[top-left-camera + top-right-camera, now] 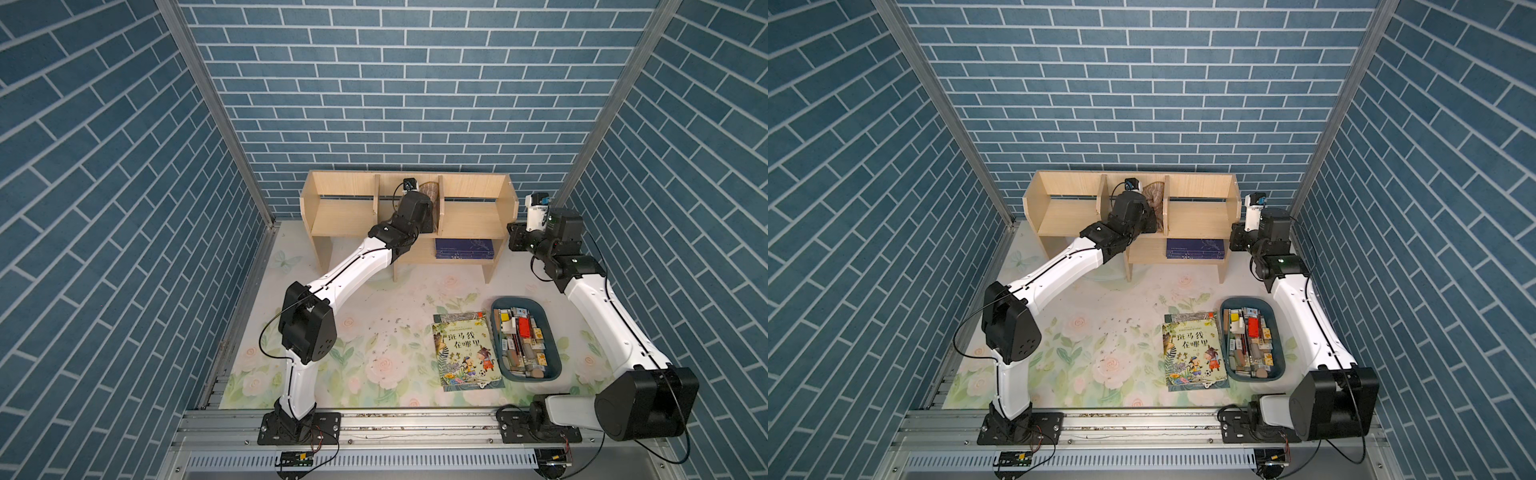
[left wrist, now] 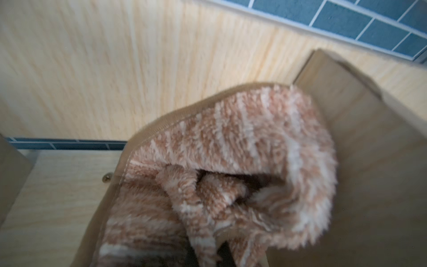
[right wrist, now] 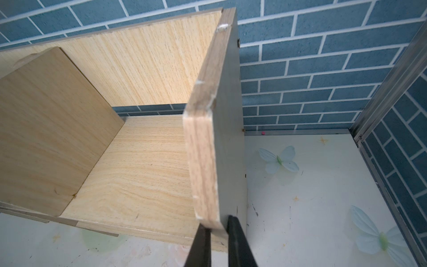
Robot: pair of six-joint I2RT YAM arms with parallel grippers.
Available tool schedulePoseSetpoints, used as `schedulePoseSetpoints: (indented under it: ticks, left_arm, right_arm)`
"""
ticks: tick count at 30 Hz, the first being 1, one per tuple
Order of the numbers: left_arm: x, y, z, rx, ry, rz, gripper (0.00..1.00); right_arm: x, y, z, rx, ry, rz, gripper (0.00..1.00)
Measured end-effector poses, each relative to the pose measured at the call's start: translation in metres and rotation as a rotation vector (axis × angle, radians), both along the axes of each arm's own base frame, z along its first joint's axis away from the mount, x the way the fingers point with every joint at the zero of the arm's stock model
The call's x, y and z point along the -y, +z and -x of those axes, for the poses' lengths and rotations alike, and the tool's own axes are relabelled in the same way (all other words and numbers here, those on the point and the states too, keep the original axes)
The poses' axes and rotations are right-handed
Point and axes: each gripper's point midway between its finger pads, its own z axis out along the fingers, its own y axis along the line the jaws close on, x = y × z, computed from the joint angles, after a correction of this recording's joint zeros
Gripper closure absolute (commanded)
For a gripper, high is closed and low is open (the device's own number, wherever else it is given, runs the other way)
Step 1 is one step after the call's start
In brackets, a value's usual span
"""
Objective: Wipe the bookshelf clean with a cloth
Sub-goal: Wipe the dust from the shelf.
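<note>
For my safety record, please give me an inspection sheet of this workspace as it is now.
Surface: floral mat, dark crumbs scattered mid-table.
Job's things: bookshelf at the mat's far end; cloth inside its middle compartment.
Clutter: picture book and bin of small items on the mat; dark blue books on lower shelf.
Grippers: left gripper shut on the cloth; right gripper shut on the bookshelf's right end panel.
Cables: black cable loops beside the left arm.
Surroundings: blue brick-pattern walls on three sides.

White-shelled left arm (image 1: 345, 270) and right arm (image 1: 602, 316), black joint housings, thin black cables.
</note>
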Motion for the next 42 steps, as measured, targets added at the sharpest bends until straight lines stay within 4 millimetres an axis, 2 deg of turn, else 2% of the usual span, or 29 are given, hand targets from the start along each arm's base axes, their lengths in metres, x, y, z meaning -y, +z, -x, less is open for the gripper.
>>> schedulePoseSetpoints:
  ticks: [3,8,12,16,20,21,23,25,26,28,30,32,34,36,39,42]
  left_arm:
    - [-0.007,-0.003,0.010,-0.001,0.015,-0.014,1.00]
    - [-0.035,0.018,0.018,0.030,0.088,-0.028,1.00]
    - [-0.048,0.034,0.019,0.062,0.131,-0.025,1.00]
    - [-0.051,0.031,0.017,0.062,0.148,-0.042,1.00]
    - [-0.042,0.019,0.009,0.046,0.128,-0.057,1.00]
    - [-0.038,0.015,0.008,0.038,0.115,-0.059,1.00]
    - [-0.032,0.004,0.008,0.016,0.088,-0.062,1.00]
    - [-0.029,0.002,0.009,0.008,0.070,-0.058,1.00]
    - [-0.027,0.003,0.009,0.009,0.061,-0.052,1.00]
    - [-0.025,0.010,0.012,0.016,0.041,-0.043,1.00]
    - [-0.025,0.021,0.017,0.030,0.017,-0.033,1.00]
    - [-0.025,0.044,0.026,0.063,-0.024,-0.015,1.00]
    - [-0.027,0.070,0.038,0.104,-0.061,0.007,1.00]
    - [-0.031,0.100,0.052,0.152,-0.099,0.032,1.00]
    - [-0.037,0.135,0.079,0.219,-0.175,0.061,1.00]
    - [-0.040,0.152,0.107,0.262,-0.270,0.070,1.00]
  right_arm:
    - [0.000,0.000,0.000,0.000,0.000,0.000,1.00]
    - [0.000,0.000,0.000,0.000,0.000,0.000,1.00]
    - [0.000,0.000,0.000,0.000,0.000,0.000,1.00]
    - [0.000,0.000,0.000,0.000,0.001,0.000,1.00]
    - [0.000,0.000,0.001,-0.002,0.001,0.000,1.00]
    - [0.000,0.000,0.001,-0.004,0.001,0.000,0.96]
    - [0.000,0.001,0.002,-0.010,-0.001,0.000,0.79]
    - [0.001,0.002,0.004,-0.025,-0.011,-0.010,0.60]
    - [0.002,0.004,0.006,-0.029,-0.020,-0.018,0.55]
    - [0.006,0.016,0.010,-0.013,-0.044,-0.027,0.48]
    - [0.010,0.037,0.016,0.021,-0.064,-0.037,0.44]
    - [0.010,0.068,0.025,0.083,-0.078,-0.041,0.38]
    - [0.002,0.098,0.034,0.144,-0.068,-0.045,0.32]
    - [-0.018,0.127,0.045,0.201,-0.024,-0.047,0.29]
    - [-0.064,0.159,0.069,0.269,0.103,-0.054,0.27]
    - [-0.110,0.178,0.098,0.307,0.261,-0.079,0.28]
